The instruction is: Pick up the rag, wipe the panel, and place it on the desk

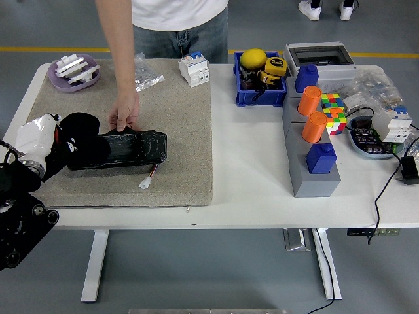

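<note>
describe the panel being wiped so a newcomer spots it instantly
Find the tan mat covering the table's left half. Near its middle, a little toward the front, lies the panel, long, flat and glossy black, with a person's hand on its far edge; nothing else on the mat is black and slab-shaped.

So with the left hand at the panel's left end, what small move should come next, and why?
Probably lift the black rag clear of the panel and set it on the mat beside it. The left hand holds the rag at the panel's left end, so the stroke looks finished. A person's hand steadies the panel's far edge.
</note>
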Controlling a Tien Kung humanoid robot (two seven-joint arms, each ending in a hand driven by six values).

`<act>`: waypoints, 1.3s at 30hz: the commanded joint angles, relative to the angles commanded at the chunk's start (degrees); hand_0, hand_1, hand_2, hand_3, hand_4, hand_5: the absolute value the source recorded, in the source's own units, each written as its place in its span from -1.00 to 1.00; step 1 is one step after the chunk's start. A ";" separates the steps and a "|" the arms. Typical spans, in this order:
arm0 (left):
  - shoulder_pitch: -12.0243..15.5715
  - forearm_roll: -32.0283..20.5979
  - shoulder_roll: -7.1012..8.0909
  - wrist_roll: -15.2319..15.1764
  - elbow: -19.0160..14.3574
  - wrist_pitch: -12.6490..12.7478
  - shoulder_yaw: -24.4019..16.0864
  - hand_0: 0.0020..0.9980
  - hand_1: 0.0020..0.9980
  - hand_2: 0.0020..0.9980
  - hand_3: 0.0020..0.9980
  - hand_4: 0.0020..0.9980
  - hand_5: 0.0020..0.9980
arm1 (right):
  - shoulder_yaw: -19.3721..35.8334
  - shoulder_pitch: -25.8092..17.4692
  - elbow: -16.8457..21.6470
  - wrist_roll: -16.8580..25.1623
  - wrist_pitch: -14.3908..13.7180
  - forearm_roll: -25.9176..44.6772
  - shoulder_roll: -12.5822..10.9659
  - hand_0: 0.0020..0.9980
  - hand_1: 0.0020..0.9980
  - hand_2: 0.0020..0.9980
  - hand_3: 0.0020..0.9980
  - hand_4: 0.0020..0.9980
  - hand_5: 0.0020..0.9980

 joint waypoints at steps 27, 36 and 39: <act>-2.45 -4.54 0.96 -3.98 9.89 -1.46 -2.70 -0.52 -0.36 0.07 0.11 -0.24 -1.00 | -0.65 0.45 0.30 0.44 0.06 0.48 0.36 0.52 0.45 0.44 0.41 1.00 0.05; -2.29 -5.96 1.11 -3.02 10.92 -5.15 -2.70 -0.49 -0.22 0.09 0.14 -0.10 -1.00 | -0.51 0.41 0.30 0.31 0.01 0.35 0.50 0.52 0.44 0.44 0.41 1.00 0.05; -2.32 -6.49 1.08 -3.08 10.99 -5.55 -2.61 -0.41 -0.05 0.13 0.14 0.37 -1.00 | -0.48 0.47 0.30 0.29 0.01 0.29 0.47 0.52 0.43 0.44 0.41 1.00 0.05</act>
